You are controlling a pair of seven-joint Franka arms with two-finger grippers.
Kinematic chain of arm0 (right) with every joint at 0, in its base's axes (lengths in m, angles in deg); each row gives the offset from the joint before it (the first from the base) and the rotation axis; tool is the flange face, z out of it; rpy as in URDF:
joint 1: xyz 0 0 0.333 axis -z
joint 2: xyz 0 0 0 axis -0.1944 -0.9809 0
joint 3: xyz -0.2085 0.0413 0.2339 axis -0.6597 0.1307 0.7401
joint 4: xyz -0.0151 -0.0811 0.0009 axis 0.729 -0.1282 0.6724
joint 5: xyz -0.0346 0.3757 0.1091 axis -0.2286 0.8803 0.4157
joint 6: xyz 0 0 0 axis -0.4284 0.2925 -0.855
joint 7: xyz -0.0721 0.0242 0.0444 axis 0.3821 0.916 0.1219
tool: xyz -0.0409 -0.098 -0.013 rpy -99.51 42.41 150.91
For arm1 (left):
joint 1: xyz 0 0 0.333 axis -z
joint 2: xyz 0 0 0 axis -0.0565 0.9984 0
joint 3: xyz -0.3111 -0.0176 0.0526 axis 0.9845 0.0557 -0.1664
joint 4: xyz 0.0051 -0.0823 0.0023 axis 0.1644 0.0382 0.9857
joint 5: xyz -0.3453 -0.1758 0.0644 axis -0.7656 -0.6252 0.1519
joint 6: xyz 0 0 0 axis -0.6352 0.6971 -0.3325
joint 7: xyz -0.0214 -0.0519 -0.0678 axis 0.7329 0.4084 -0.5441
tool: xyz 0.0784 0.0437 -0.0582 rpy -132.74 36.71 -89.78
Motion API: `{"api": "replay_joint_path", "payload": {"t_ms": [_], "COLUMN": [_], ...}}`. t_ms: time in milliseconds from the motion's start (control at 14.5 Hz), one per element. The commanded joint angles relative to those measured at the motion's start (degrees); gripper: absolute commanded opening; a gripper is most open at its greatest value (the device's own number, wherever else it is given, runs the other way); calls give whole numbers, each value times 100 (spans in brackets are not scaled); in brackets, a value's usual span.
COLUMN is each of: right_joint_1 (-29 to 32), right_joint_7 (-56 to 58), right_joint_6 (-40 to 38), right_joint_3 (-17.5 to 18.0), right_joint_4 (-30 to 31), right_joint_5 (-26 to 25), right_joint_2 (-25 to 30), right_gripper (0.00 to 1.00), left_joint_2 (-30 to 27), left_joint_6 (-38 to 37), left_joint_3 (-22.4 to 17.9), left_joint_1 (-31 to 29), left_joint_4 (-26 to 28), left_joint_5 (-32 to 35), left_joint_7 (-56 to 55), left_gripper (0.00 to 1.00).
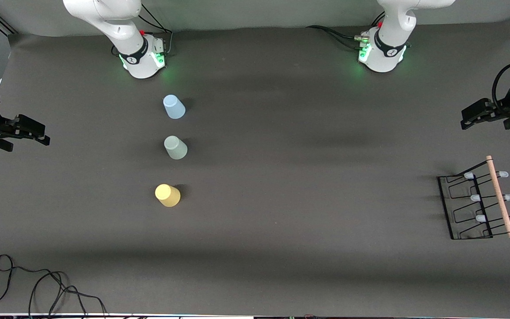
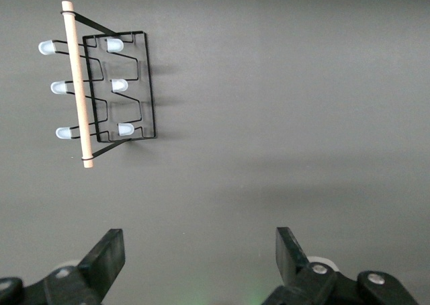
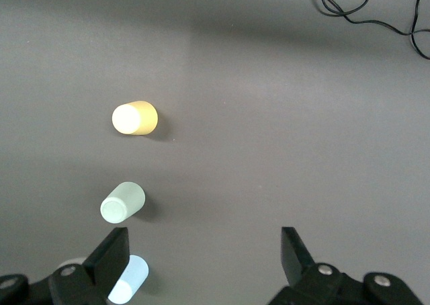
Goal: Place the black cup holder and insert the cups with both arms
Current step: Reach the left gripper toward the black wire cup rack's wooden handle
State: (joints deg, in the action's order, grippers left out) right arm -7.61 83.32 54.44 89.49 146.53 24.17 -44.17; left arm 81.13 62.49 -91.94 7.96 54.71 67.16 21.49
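The black cup holder (image 1: pixel 476 204) lies on the dark mat at the left arm's end, its wooden rod (image 1: pixel 499 197) and pale pegs showing; the left wrist view has this cup holder (image 2: pixel 101 93) too. Three cups stand upside down in a row in the right arm's half: light blue (image 1: pixel 174 107), then pale green (image 1: pixel 175 147), and yellow (image 1: pixel 168 195) nearest the front camera. My left gripper (image 1: pixel 468 117) hangs open and empty over the mat's edge at the left arm's end. My right gripper (image 1: pixel 38 133) hangs open and empty over the mat at the right arm's end, apart from the cups.
A loose black cable (image 1: pixel 38 283) lies on the mat near the front edge at the right arm's end. Both arm bases (image 1: pixel 142 60) (image 1: pixel 383 53) stand along the mat's back edge. Bare mat (image 1: pixel 308 177) spans between the cups and the holder.
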Motion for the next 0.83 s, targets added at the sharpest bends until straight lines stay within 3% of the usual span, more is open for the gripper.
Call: {"api": "replay_joint_path", "payload": {"t_ms": [0,484,761], "right_joint_1": [44,53,79], "right_joint_7": [-66,-23,-23], "right_joint_6": [-121,-227,-227], "right_joint_3": [39,39,39], "right_joint_4": [-135,-179,-179], "right_joint_5": [-38,-47,-38], "right_joint_2": [-64,-91,-126], "right_gripper": [100,100,100], "left_joint_2": [-18,0,385], "left_joint_6": [32,102,567], "left_joint_3": [-19,-19,-72], "left_joint_1": [73,29,-145], "left_joint_4": [28,28,54], "left_joint_5": [94,94,120], "left_joint_7": [-43,-52,-52], "left_gripper": [100,100,100]}}
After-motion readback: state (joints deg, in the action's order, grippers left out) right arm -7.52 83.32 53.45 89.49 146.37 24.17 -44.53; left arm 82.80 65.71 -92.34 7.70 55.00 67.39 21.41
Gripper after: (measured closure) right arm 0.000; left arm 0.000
